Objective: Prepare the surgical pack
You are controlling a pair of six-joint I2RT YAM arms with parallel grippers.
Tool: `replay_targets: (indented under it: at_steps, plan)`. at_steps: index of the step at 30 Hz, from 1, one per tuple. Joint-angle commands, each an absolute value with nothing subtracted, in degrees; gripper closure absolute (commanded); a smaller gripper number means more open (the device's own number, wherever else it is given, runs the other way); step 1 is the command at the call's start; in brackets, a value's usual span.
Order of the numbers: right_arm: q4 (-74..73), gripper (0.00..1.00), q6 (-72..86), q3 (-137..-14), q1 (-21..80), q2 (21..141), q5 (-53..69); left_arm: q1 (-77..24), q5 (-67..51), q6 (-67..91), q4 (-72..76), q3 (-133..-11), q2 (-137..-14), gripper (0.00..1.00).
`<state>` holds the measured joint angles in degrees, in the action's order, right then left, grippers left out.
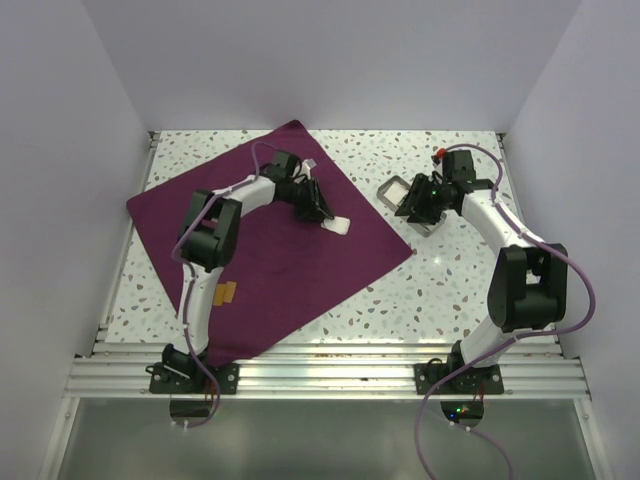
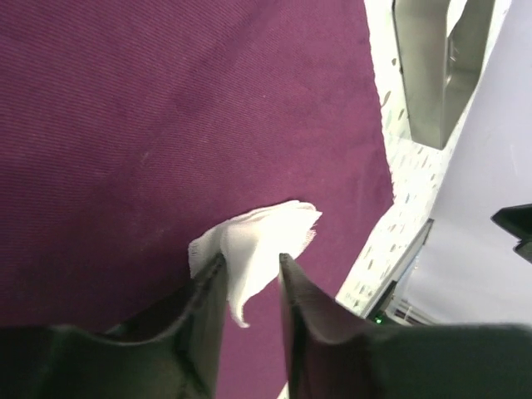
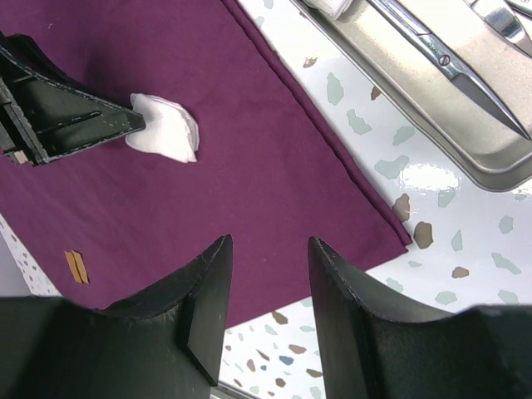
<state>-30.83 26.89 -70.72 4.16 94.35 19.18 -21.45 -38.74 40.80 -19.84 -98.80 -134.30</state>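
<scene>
Step in hand: by the look of it, setting a gauze pad (image 2: 266, 237) onto the purple cloth (image 1: 280, 260); the pad lies on the cloth's far right part
Cloth: spread flat as a tilted square over the left and middle of the counter (image 1: 450, 290); its right corner points toward the metal tray (image 3: 391, 58); its near corner reaches the counter's near edge
Left fingers (image 2: 208, 299): low over the cloth, only narrowly apart, with the pad between their tips; whether they pinch it or merely flank it cannot be told
Right fingers (image 3: 208, 291): roughly half apart with nothing between them; they hover over the cloth's right edge, near the tray
Next move: if the pad is meant to stay there, the left fingers likely need to part wider and lift straight up, so the light pad neither drags nor clings; the right fingers look well placed to reach into the tray afterwards
Hidden from above: the right arm covers most of the tray; the left arm covers a strip of the cloth
Cut off: both wrist views show only part of the tray; a white item at its far end runs out of frame
Hard to make out: the steel tools (image 3: 465, 79) in the tray, scissors or clamps; a small orange tag (image 1: 225, 293) on the cloth, unreadable
</scene>
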Motion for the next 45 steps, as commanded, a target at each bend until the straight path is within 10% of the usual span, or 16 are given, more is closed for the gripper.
replay_targets:
  at_steps: [1, 9, 45]
  plan:
    - [-30.7, 0.55, 26.5, -71.3, 4.1, 93.3, 20.7, -20.7, -37.1, 38.8, -21.4, -101.2, -133.0, 0.63]
    - [-30.3, 0.55, 26.4, -70.8, 4.1, 92.9, 21.3, -20.5, -33.9, 35.2, -24.6, -100.4, -128.1, 0.46]
    - [-29.5, 0.57, 25.8, -69.1, 4.1, 93.1, 22.1, -20.7, -38.5, 41.5, -19.6, -94.5, -130.6, 0.51]
